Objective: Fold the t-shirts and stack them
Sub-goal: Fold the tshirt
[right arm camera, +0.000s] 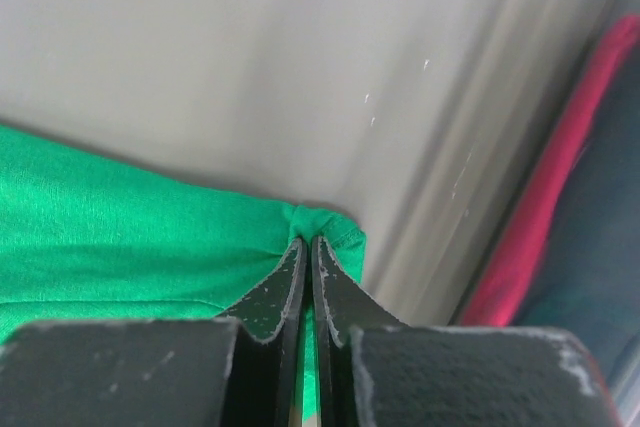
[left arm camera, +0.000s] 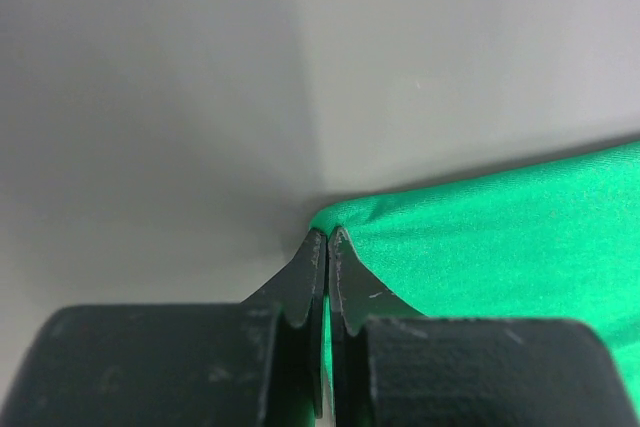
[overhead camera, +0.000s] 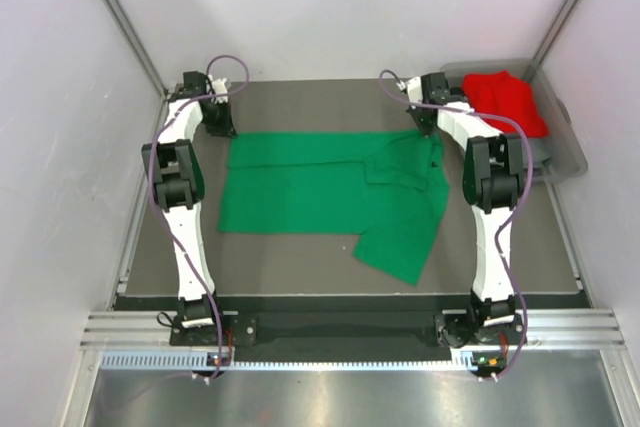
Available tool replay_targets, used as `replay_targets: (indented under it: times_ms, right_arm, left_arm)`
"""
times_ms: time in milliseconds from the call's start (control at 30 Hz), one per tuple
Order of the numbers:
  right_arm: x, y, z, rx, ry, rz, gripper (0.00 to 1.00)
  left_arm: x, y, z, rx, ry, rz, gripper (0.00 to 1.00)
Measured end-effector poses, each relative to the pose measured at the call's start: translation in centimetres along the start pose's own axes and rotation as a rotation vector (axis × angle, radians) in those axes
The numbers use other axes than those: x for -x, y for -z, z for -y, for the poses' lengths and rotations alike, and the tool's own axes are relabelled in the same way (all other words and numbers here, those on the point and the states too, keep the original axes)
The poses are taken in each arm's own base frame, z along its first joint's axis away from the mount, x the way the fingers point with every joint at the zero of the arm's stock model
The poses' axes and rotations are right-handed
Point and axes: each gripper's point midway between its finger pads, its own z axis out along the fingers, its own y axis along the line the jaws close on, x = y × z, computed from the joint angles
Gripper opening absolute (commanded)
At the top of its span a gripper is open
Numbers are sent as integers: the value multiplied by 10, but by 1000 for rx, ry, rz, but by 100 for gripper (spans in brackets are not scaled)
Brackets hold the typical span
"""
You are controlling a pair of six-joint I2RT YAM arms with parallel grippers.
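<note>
Where walls (overhead camera: 350, 7) end, grey tabletop (overhead camera: 300, 269) bears green t-shirt (overhead camera: 300, 192).

Several t-shirts are present, among them one green t-shirt (overhead camera: 300, 192) and one red t-shirt (overhead camera: 508, 99). One clear bin (overhead camera: 566, 139) stands at the far right corner of the surface (overhead camera: 300, 272). Two arms: left arm (overhead camera: 182, 209), right arm (overhead camera: 490, 212).

The green t-shirt (overhead camera: 300, 187) and red t-shirt (overhead camera: 508, 99) are both bright and plain, the table (overhead camera: 290, 259) dark grey.
</note>
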Motion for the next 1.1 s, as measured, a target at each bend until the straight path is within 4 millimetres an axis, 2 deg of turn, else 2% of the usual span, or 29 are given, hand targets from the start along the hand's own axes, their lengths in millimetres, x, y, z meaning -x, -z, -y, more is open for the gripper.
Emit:
replay_targets:
  times_ms: [67,133,200,233,267,367,433,500,633,700,733,800,833,933,1033,1100]
  right_arm:
    - [4,-3,2,-3,-4,5,1]
    - [8,-5,3,-4,-5,10,5]
    - [10,-6,3,-5,-7,14,19]
    - [10,-6,4,-6,-9,15,26]
    - [11,-5,4,-11,-10,20,38]
    - [3,9,7,-36,-6,47,53]
    - [-9,35,6,-37,-1,45,54]
    - [-8,66,8,-43,8,74,54]
    - [19,158,15,-47,51,270,51]
    - [19,203,2,-2,125,376,49]
    - [14,219,-8,23,169,413,49]
    - [-20,243,-42,110,297,448,47]
    - [-39,244,-58,154,345,437,47]
    - [-118,240,-124,361,521,327,43]
    - [-182,242,-167,538,641,212,43]
    - [-206,256,-183,605,718,202,43]
  left_arm:
    - [2,-2,-3,16,-7,3,0]
    - [6,-3,-5,26,-16,11,0]
    - [10,-4,-6,29,-22,19,11]
    - [11,-3,-6,30,-26,21,26]
    - [11,-3,-6,31,-32,20,33]
    - [12,3,-4,53,-42,26,44]
    - [5,16,0,72,-42,24,51]
    - [-2,38,11,91,-44,26,53]
    - [5,102,53,107,-113,127,53]
    - [2,132,74,105,-157,194,56]
    - [-6,146,85,99,-179,211,57]
    - [-25,166,100,90,-219,238,56]
    - [-37,173,103,90,-231,234,56]
    - [-75,178,99,99,-246,196,57]
    - [-121,178,94,98,-251,134,61]
    - [-143,185,94,103,-261,121,63]
